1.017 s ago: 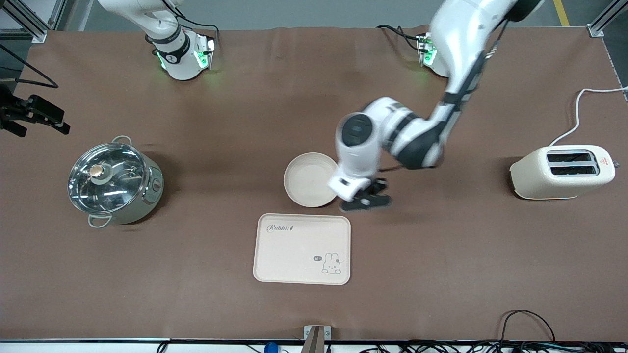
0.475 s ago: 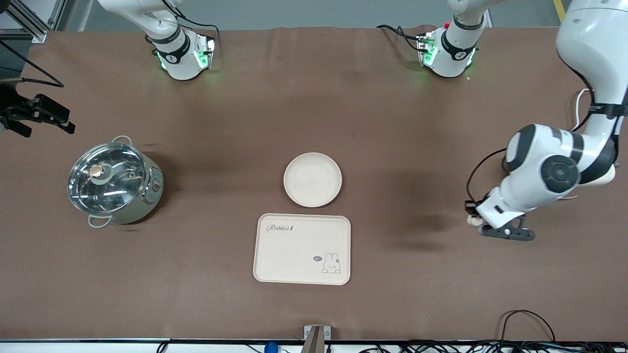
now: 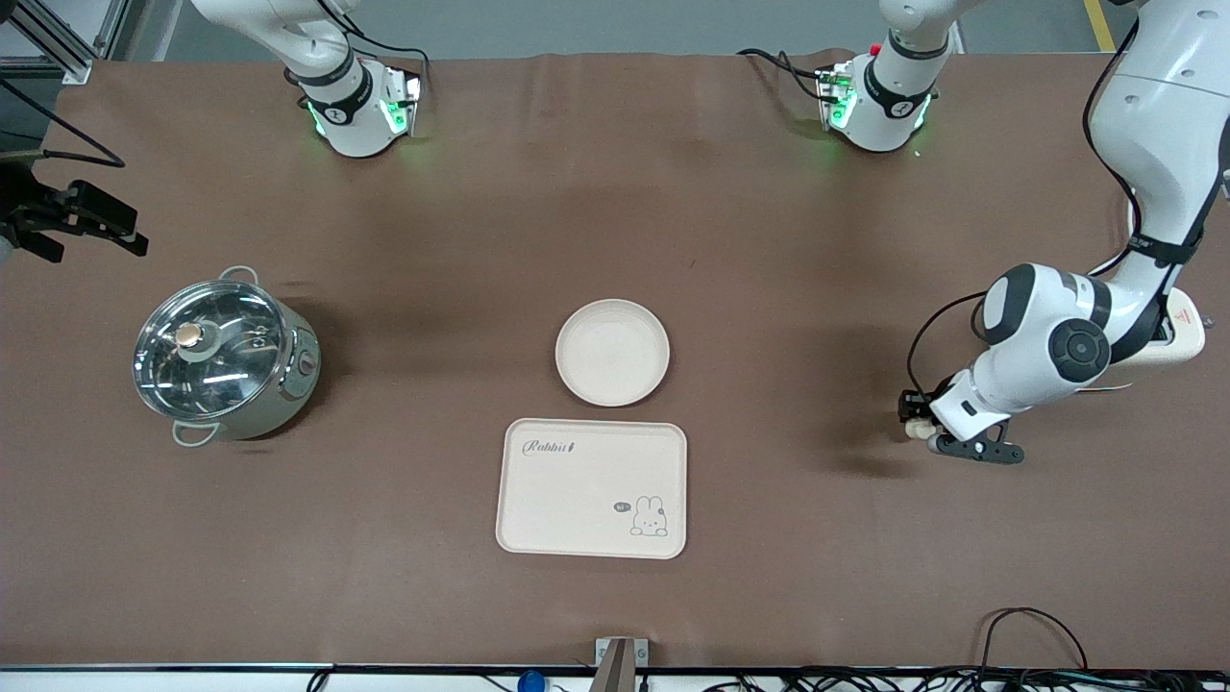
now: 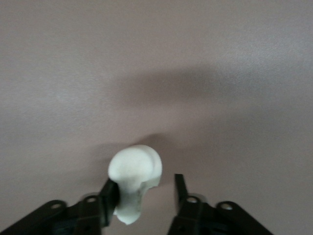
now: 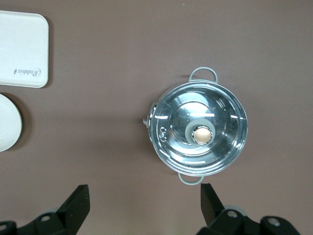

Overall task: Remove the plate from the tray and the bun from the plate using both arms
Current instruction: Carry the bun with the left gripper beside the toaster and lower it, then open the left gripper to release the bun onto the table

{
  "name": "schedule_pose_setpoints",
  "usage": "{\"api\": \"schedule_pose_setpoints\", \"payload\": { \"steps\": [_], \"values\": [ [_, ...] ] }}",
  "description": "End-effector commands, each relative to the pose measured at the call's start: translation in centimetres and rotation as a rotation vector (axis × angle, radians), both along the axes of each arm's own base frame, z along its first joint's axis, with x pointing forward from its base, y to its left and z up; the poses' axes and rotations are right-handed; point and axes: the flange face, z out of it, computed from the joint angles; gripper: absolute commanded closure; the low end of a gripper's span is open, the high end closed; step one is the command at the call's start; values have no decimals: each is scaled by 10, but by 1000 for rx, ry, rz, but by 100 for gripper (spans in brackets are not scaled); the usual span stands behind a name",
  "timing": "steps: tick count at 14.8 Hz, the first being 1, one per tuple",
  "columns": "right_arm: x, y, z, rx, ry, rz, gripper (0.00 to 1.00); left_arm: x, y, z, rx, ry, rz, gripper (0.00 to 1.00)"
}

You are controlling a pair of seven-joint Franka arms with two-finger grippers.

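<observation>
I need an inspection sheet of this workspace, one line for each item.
Surface: brown table, flat.
Job's things: plate on the table, beside the tray, farther from the front camera, nothing on it; bun in the left gripper.
Clutter: lidded pot toward the right arm's end; toaster toward the left arm's end, partly hidden.
Grippers: left gripper opening to release the bun, over bare table; right gripper open, high over the pot, waiting.
Cables: toaster cord; cables at the table edge.
Surroundings: grey floor.
</observation>
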Motion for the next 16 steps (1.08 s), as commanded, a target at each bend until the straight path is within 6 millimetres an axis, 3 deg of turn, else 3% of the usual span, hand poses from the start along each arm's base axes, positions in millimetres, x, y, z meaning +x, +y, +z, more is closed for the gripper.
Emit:
{"api": "schedule_pose_setpoints", "payload": {
  "steps": [1, 3, 5, 8, 11, 14, 16],
  "values": [
    [-8, -6, 11, -46, 2, 8, 0, 4, 0, 9, 16, -28, -4, 0],
    [-10, -7, 9, -45, 19, 5, 0, 5, -3, 18, 25, -38, -13, 0],
    [-10, -8, 10, -45, 13, -2, 0, 14, -6, 49, 41, -89, -22, 0],
    [-9, -10, 11, -39, 5, -4, 0, 30, -34, 137, 92, -106, -66, 0],
    [-8, -5, 14, -36, -1, 3, 0, 40, -56, 208, 103, -89, -82, 0],
    [-7, -1, 15, -35, -5, 8, 0, 27, -62, 275, 155, -130, -77, 0],
    [-7, 0, 16, -35, -5, 11, 0, 8, -66, 315, 163, -121, -46, 0]
  ]
}}
